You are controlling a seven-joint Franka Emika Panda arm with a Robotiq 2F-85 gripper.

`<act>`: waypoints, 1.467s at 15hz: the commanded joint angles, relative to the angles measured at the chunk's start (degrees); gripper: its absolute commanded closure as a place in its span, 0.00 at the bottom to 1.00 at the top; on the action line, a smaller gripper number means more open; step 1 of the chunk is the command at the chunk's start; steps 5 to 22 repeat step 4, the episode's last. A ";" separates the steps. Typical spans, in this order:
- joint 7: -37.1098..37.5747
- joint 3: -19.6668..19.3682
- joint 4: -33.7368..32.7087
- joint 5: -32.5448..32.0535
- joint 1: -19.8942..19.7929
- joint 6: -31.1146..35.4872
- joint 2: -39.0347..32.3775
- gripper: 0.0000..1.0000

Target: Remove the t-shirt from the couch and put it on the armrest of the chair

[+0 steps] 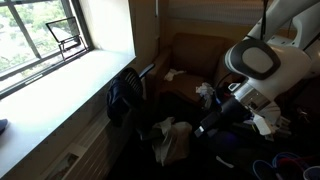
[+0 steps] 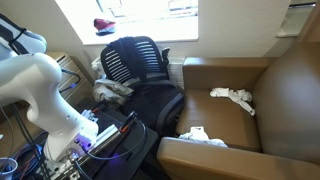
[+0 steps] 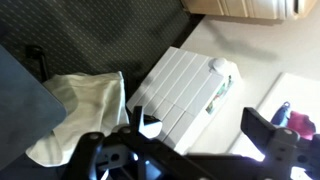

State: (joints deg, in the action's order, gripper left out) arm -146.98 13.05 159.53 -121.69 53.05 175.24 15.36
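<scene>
Brown couch (image 2: pixel 272 70) with a black mesh office chair (image 2: pixel 140 62) standing just beside it. The white robot arm (image 2: pixel 45 88) reaches down low at the side of the chair away from the couch.

The t-shirt (image 3: pixel 85 112), judged to be the pale, crumpled cloth in the wrist view, is off the couch. It lies draped over a dark surface beside the chair, and an exterior view (image 1: pixel 170 140) shows it as a light heap close to the arm's end. Whether that dark surface is the armrest itself cannot be told from these frames. A white ribbed object (image 3: pixel 187 92) lies just beside the t-shirt.

Two smaller white cloths are on the couch, both on the seat cushion (image 2: pixel 232 96), one of them against the near couch arm (image 2: pixel 200 137). Neither is near the gripper.

The gripper (image 3: pixel 180 148) hangs above the gap between the t-shirt and the ribbed object. Its fingers are spread wide with nothing between them.

Step in hand, as a judgement: the end of the placing step, with the garment off the couch and out of the claw. The next move calls for a straight lift clear of the fabric, so that no fold catches on a fingertip (image 3: pixel 92 148). It also calls for checking that the cloth sits squarely on the armrest and does not slide toward the floor.
</scene>
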 commanded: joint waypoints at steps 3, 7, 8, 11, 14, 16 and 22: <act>2.11 2.48 1.31 -1.35 -2.20 -0.32 5.27 0.00; 2.09 2.40 1.44 -1.41 -2.22 -0.21 5.83 0.00; 2.09 2.40 1.44 -1.41 -2.22 -0.21 5.83 0.00; 2.09 2.40 1.44 -1.41 -2.22 -0.21 5.83 0.00; 2.09 2.40 1.44 -1.41 -2.22 -0.21 5.83 0.00; 2.09 2.40 1.44 -1.41 -2.22 -0.21 5.83 0.00; 2.09 2.40 1.44 -1.41 -2.22 -0.21 5.83 0.00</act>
